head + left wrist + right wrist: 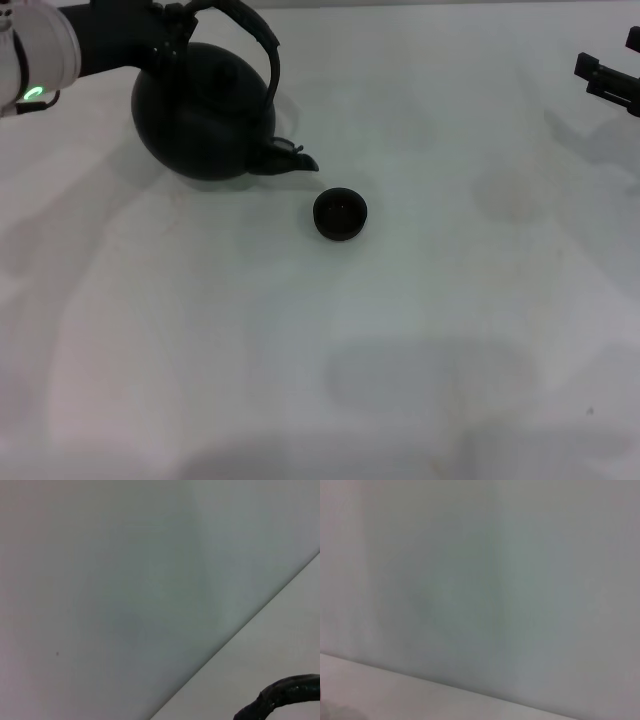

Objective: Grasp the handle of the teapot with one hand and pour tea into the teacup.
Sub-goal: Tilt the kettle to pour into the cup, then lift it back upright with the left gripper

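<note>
The matte black teapot (205,110) is at the back left in the head view. It leans with its short spout (292,157) pointing down and right toward the teacup (340,214). The teacup is small, round and dark, and stands on the table just right of the spout and a little nearer to me. My left gripper (175,28) is shut on the far-left end of the arched handle (262,45). A piece of the dark handle shows in the left wrist view (287,692). My right gripper (606,80) is parked at the far right edge, well away from both.
The white table (400,340) stretches in front of and to the right of the cup. The right wrist view shows only a pale surface and a table edge.
</note>
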Motion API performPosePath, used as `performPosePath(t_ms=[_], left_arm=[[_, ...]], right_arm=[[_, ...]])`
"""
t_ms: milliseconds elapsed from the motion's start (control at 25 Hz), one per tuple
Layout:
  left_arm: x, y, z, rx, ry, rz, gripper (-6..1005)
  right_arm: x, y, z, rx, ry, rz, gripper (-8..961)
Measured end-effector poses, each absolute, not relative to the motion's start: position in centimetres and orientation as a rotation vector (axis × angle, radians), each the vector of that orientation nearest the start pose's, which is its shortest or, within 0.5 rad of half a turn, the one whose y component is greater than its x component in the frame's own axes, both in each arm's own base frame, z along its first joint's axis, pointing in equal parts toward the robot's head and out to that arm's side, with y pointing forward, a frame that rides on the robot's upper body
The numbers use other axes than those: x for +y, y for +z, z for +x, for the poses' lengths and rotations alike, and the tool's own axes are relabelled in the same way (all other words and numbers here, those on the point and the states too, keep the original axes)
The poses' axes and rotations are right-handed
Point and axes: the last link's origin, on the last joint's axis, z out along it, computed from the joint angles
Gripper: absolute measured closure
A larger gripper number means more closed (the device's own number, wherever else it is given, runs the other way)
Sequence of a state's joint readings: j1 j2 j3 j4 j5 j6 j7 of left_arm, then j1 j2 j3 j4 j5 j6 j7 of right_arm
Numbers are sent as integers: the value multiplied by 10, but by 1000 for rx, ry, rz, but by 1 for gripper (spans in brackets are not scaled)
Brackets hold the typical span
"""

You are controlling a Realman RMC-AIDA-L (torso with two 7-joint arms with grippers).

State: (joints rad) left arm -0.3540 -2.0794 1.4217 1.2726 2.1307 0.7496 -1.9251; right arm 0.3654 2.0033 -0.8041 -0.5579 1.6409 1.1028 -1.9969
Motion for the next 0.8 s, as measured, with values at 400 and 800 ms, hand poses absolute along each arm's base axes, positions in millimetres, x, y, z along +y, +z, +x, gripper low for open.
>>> performPosePath(t_ms=[400,800], left_arm=[[396,2,-196,-294,-28,-2333,892],[397,-4,-178,-226,5,-2338,892]], right_arm=[[345,47,346,703,603,-2093,77],[345,44,350,715,583,-2086,77]])
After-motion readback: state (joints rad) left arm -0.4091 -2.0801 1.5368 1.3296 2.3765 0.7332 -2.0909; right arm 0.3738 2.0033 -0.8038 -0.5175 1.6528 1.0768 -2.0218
